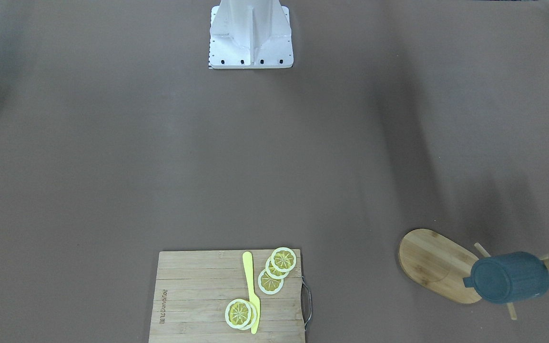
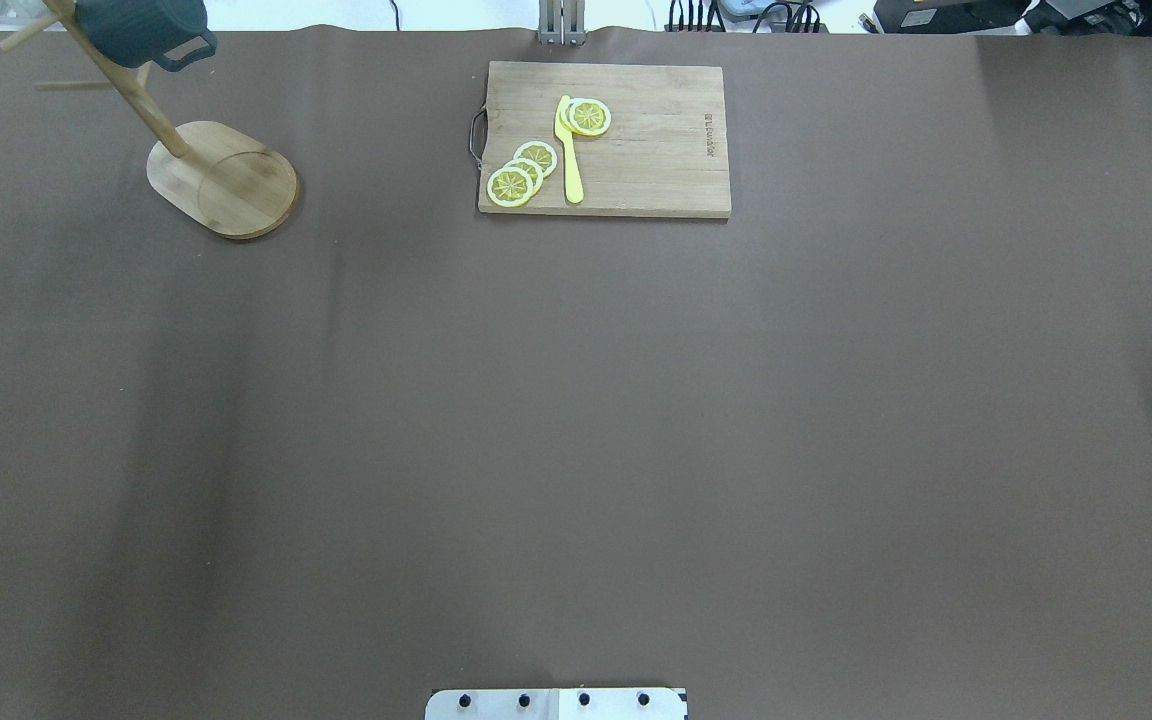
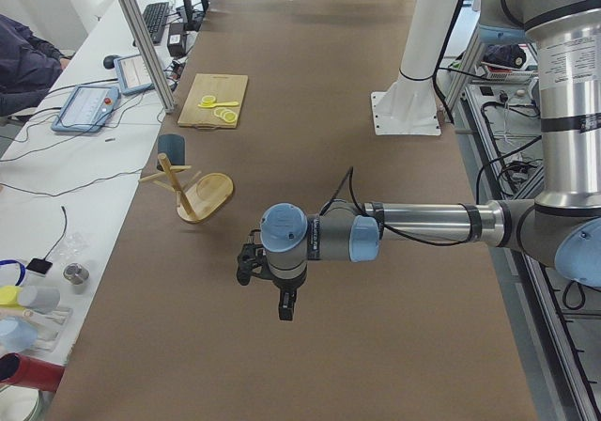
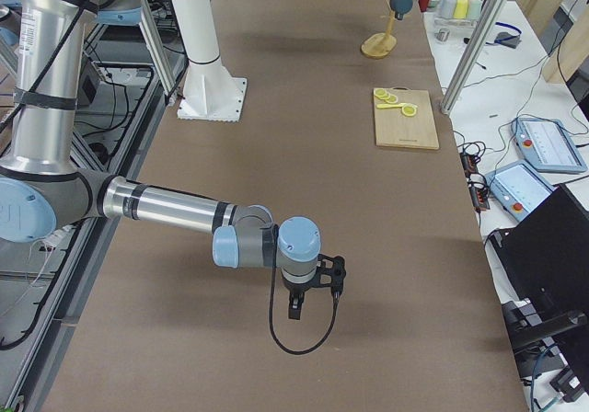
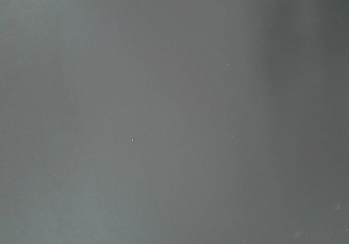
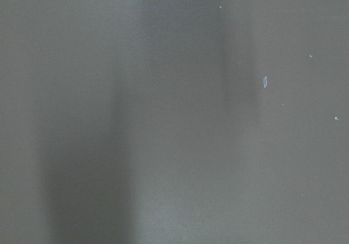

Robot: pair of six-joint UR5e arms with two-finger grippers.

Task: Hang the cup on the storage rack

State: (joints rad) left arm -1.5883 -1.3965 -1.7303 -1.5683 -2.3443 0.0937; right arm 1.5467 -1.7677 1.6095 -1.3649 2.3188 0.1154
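The dark slate-blue cup [image 1: 508, 278] hangs on a peg of the bamboo storage rack [image 1: 434, 262], mouth toward the post and handle out to the side. It also shows in the overhead view, where the cup [image 2: 141, 30] sits high on the rack [image 2: 226, 180] at the table's far left corner. No gripper touches it. My left gripper [image 3: 246, 269] shows only in the exterior left view, over bare table well away from the rack. My right gripper [image 4: 337, 274] shows in the exterior right view, over bare table, and its tip at the top edge of the left view. I cannot tell whether either is open or shut.
A rectangular wooden cutting board [image 2: 656, 150] with lemon slices [image 2: 521, 175] and a yellow knife [image 2: 569, 150] lies at the far middle of the table. The robot's white base [image 1: 250, 33] stands at the near edge. Both wrist views show only brown mat.
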